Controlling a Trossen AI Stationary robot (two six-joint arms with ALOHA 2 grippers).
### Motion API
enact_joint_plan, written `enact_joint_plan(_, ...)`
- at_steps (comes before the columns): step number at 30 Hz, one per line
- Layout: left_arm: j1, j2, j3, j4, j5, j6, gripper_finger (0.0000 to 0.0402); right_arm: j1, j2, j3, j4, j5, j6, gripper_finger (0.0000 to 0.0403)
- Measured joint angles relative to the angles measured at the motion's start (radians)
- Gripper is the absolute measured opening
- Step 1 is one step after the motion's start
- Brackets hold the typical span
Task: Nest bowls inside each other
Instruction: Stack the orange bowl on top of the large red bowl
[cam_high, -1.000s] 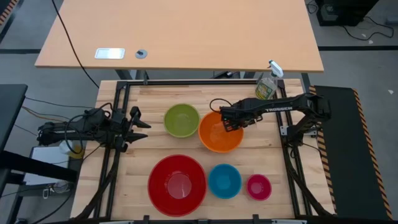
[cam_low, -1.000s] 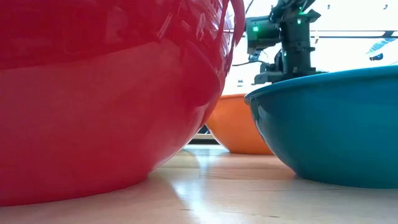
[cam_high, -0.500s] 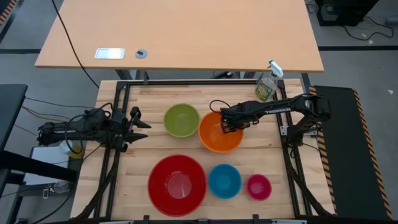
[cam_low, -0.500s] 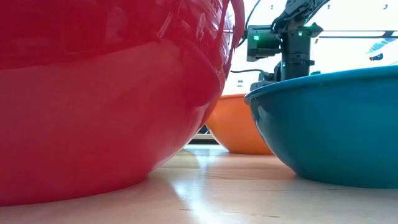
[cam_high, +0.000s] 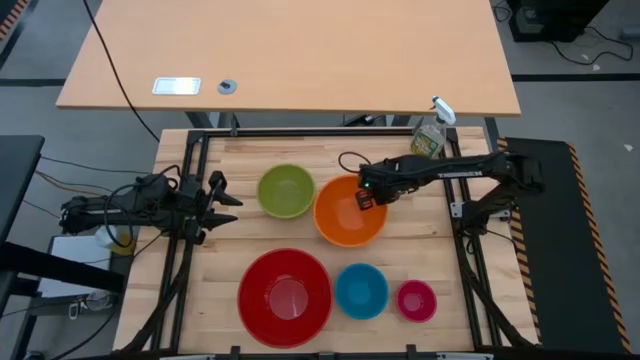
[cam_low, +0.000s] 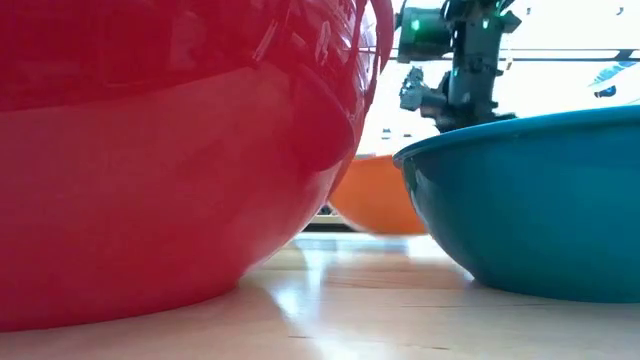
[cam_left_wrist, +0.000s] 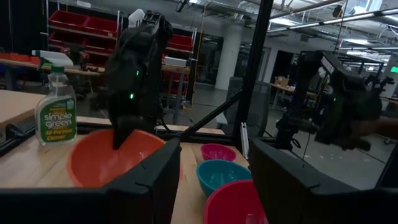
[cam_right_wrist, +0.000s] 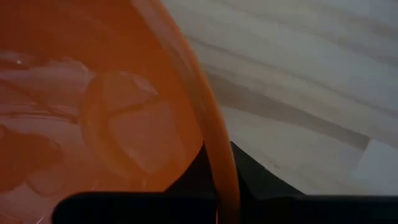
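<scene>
Pale wooden tabletop (cam_high: 230, 165) fills the middle of the high view, with a spray bottle (cam_high: 428, 136) at its upper right. Right hand (cam_high: 366, 196) is clamped on the right rim of the orange bowl (cam_high: 348, 213), centre frame, just beside the lime green bowl (cam_high: 284, 191). Along the lower edge sit the red bowl (cam_high: 285, 295), blue bowl (cam_high: 361, 290) and magenta-pink bowl (cam_high: 416, 299). Left hand (cam_high: 222, 203) waits at mid left, fingers apart. The bowls look light, stiff and slick, so a pinch over the thin rim seems right, though one may tilt. From table height the red and blue bowls hide most of the orange one.
</scene>
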Motion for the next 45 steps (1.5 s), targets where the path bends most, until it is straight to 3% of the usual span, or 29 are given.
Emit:
enact_joint_plan(7, 0.000, -0.003, 0.000, 0.007, 0.001, 0.001, 0.0192, 0.016, -0.065, 0.088, -0.067, 0.006, 0.002, 0.0018)
enact_joint_plan(11, 0.000, -0.009, 0.033, -0.021, 0.064, 0.002, 0.0192, 0.055, -0.096, 0.143, -0.059, -0.020, 0.002, 0.0020)
enact_joint_plan(18, 0.000, -0.010, 0.192, -0.244, 0.183, 0.014, 0.0192, 0.196, -0.072, 0.261, 0.056, -0.028, 0.040, 0.0028)
enact_joint_plan(23, 0.000, -0.021, 0.267, -0.395, 0.183, 0.080, 0.0192, 0.312, 0.061, 0.369, 0.196, -0.004, 0.032, 0.0028)
enact_joint_plan(30, 0.000, -0.126, 0.270, -0.395, 0.137, 0.069, 0.0192, 0.412, 0.317, 0.607, 0.134, -0.010, 0.011, 0.0028)
enact_joint_plan(45, 0.000, -0.164, 0.270, -0.408, 0.057, 0.047, 0.0192, 0.482, 0.786, 1.251, -0.325, 0.002, 0.009, 0.0026)
